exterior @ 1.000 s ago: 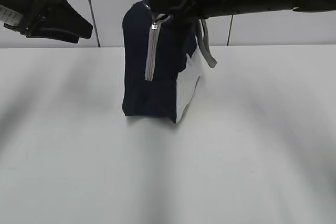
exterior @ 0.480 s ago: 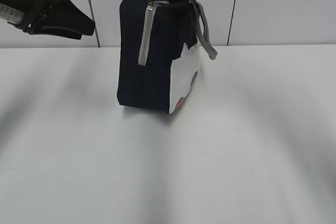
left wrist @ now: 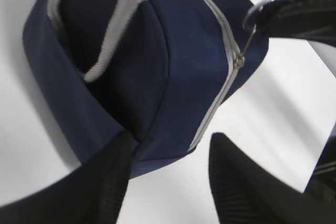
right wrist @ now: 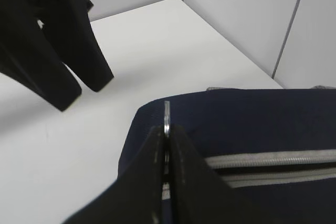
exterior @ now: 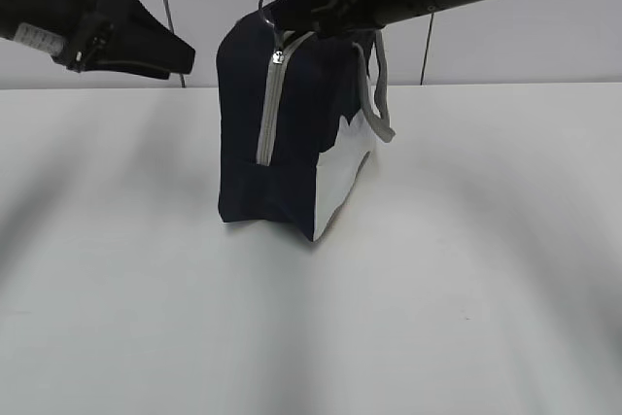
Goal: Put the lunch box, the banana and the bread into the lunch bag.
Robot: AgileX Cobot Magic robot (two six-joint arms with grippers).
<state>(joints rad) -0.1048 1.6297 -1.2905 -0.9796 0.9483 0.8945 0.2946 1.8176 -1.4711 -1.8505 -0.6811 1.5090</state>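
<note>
The navy lunch bag [exterior: 292, 143] with a white side panel stands upright on the white table [exterior: 437, 289]. My right gripper [exterior: 282, 18] reaches in from the right over the bag's top and is shut on the zipper's ring pull [right wrist: 166, 113]. The grey zipper [exterior: 267, 109] hangs down the bag's near end. My left gripper [exterior: 180, 57] hovers open above the table, left of the bag; in the left wrist view it [left wrist: 170, 137] stands open just over the bag's [left wrist: 157, 61] lower corner without touching it. The lunch box, the banana and the bread are out of view.
A grey strap handle [exterior: 379, 94] droops down the bag's right side. A pale panelled wall [exterior: 505, 46] stands behind the table. The right wrist view shows my left gripper [right wrist: 86, 90] above the tabletop, beyond the bag [right wrist: 252, 124].
The bag was lifted and shifted left by its ring pull, then came back down onto the table. My left gripper has moved right, closer to the bag, with its jaws slightly wider.
</note>
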